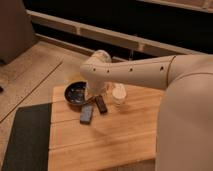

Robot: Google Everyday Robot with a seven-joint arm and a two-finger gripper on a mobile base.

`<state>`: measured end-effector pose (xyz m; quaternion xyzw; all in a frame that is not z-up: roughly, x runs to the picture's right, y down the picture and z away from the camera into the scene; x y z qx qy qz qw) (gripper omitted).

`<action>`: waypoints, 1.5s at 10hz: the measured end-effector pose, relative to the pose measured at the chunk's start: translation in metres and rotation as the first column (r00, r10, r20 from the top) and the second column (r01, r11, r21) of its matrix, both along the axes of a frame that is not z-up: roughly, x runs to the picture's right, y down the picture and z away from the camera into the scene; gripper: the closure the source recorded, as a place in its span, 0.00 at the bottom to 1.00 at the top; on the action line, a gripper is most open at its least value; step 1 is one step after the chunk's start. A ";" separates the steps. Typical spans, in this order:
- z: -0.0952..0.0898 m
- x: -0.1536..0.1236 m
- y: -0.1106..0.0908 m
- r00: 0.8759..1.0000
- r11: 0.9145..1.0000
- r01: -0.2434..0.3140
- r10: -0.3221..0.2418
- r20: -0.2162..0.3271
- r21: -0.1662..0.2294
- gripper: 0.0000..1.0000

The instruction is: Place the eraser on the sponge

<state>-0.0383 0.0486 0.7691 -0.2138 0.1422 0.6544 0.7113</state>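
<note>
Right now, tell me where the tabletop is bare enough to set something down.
Bare wood: the whole front half of the table, below the sponge and eraser, and the strip past the white cup, away from the bowl. Crowded: the back left, where bowl, sponge, eraser and white cup cluster by the gripper.
</note>
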 end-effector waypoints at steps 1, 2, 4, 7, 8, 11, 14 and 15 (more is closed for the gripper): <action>0.013 0.017 0.002 1.000 1.000 -0.025 0.025 -0.008 -0.005 0.35; 0.020 0.028 0.003 0.999 0.999 -0.045 0.045 -0.008 -0.007 0.35; 0.035 0.050 0.003 0.998 0.998 -0.055 0.055 -0.012 -0.017 0.35; 0.057 0.043 0.008 0.998 0.999 0.025 -0.024 0.055 -0.028 0.35; 0.065 0.034 0.011 0.993 0.996 0.088 -0.085 0.082 -0.027 0.35; 0.080 0.027 0.019 0.981 0.985 0.167 -0.162 0.103 -0.042 0.35; 0.095 0.029 0.033 0.976 0.976 0.199 -0.189 0.107 -0.085 0.35; 0.099 0.028 0.034 0.976 0.976 0.198 -0.188 0.108 -0.092 0.35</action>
